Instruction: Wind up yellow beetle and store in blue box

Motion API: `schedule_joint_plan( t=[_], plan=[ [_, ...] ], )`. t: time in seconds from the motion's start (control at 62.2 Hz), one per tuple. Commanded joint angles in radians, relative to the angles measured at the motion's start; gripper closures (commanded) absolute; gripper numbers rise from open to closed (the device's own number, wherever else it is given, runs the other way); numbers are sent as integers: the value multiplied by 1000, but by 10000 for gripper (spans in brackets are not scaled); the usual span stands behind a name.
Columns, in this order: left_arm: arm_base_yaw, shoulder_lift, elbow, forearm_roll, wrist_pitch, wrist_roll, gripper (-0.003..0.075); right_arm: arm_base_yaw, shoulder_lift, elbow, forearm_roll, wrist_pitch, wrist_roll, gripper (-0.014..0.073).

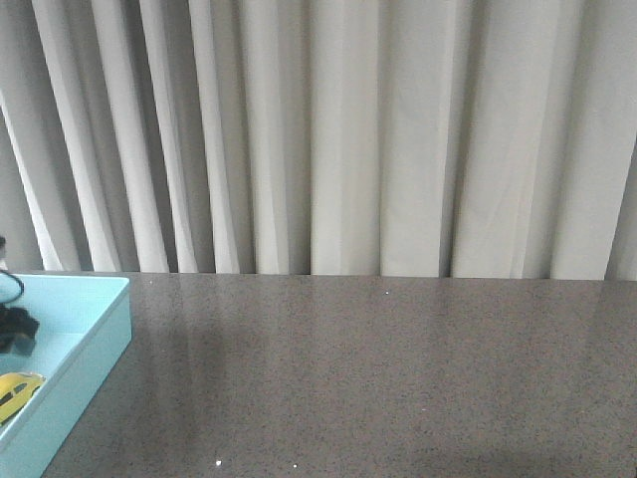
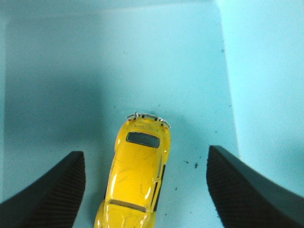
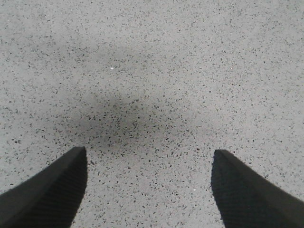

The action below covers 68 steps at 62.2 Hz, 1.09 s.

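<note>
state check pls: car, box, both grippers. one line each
yellow beetle: upright on its wheels on the floor of the box, below the left fingers, not gripped
blue box: open tray on the table, holds the car
left gripper: open, fingers above the car
right gripper: open, empty, over bare table

You are looking at a staged test bay rather than a lived-in room: pale pleated curtains [image 1: 378, 139] close off the whole background, and a bare speckled grey stone-look counter [image 1: 398, 378] carries only a shallow blue box [image 1: 95, 344].
</note>
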<state>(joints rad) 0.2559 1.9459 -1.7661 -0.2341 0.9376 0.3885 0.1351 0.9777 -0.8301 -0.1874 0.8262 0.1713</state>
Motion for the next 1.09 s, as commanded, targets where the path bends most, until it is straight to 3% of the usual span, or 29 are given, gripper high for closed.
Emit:
schedule_joint_plan(
  t=[0.0,0.209,0.482,0.82,1.077],
  plan=[
    [0,-136,-30,-59,-24,-8,197,1,-15,-25,-19,-46,2,67],
    [-29,-263,-30,-132,44,18,197,1,-15,-25,-19,-46,2,67],
    [-195,-416,17,-128,73,16,197,1,-15,-25,-19,-46,2,67],
    [-259,-677,450,-125,-92,-18,197,1,-15,-25,-19,-46,2,67],
    [-256,-912,782,136,-183,-216,197,1,-15,-25,-19,-46,2,67]
  ],
)
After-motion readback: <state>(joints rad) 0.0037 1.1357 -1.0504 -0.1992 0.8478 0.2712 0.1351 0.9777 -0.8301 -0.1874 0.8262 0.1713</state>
